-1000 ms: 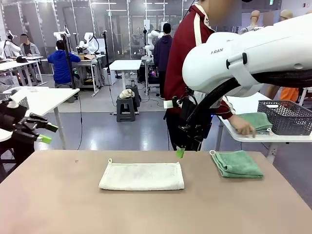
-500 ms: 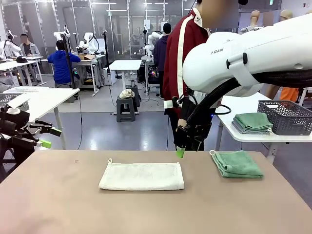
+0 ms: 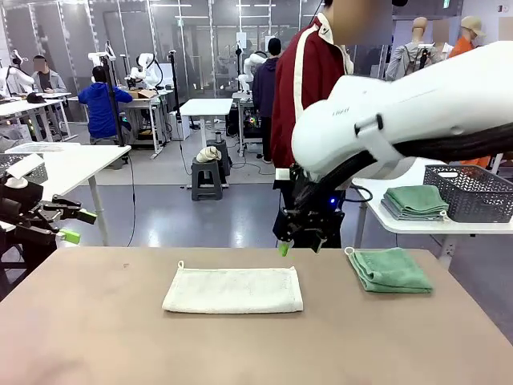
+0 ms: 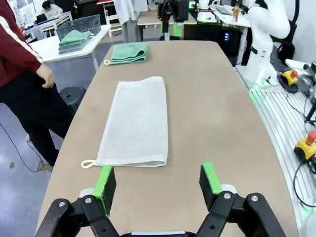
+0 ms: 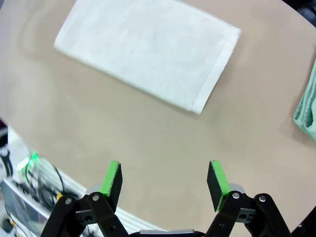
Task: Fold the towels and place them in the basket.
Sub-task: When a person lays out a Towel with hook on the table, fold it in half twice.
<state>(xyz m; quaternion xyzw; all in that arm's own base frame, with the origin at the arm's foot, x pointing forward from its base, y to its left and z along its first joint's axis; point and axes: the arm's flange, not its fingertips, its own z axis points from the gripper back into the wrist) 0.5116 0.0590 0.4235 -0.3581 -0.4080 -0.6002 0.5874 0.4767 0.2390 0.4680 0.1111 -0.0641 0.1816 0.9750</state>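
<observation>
Tan table: cream towel flat ahead of right gripper, fingers spread

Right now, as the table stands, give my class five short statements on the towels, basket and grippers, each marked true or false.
1. The white towel lies flat on the table. True.
2. The green towel is in the basket. False: it lies folded on the table, and the basket stands on a side table.
3. The left gripper and right gripper are both open and empty. True.
4. The left gripper touches the white towel. False: it hangs clear of it.
5. A stack of green towels lies inside the basket. False: the stack lies beside it.
</observation>
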